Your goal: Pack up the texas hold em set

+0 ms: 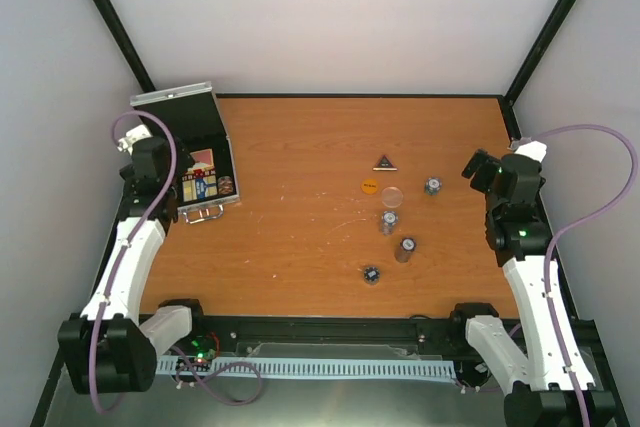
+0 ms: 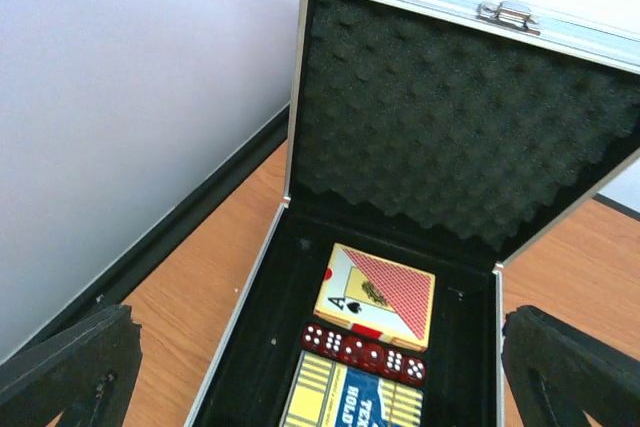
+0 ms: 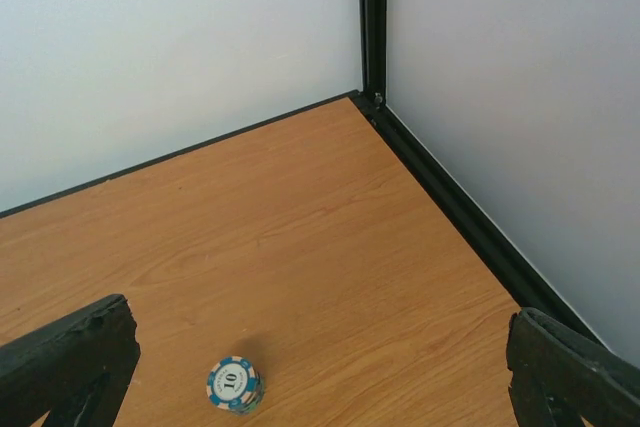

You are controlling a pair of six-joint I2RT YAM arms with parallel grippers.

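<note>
Foam [image 2: 450,117], black and bumpy like an egg box, lines the lid of the small square case [image 1: 190,162]. We see a shiny silver metal frame round the case and a little metal clasp [image 2: 508,15] on the lid's rim. The case sits open at the far left of the table [image 1: 300,247], with its lid standing up.

In its black bottom lie a pack of cards [image 2: 378,292] with a red pattern, a row of red dice [image 2: 365,352] with white dots, and a yellow and blue box [image 2: 350,402].

The left claw [image 2: 320,372] hangs just over the case, its two black fingers wide apart, holding nothing. The right claw [image 3: 320,362] is wide apart too and holds nothing. Near it stands a short round chip stack [image 3: 234,385], blue and white on the edge, with a 10 on top.

Three more chip stacks [image 1: 405,248] stand on the right half of the table. Near them lie a dark triangle button [image 1: 385,161], a flat orange disc [image 1: 370,186] and a clear disc [image 1: 392,196] just beside it.

The table is smooth orange-brown wood with a black edge. Plain pale walls [image 1: 330,17] stand round it, and black posts [image 1: 105,12] run up the corners
</note>
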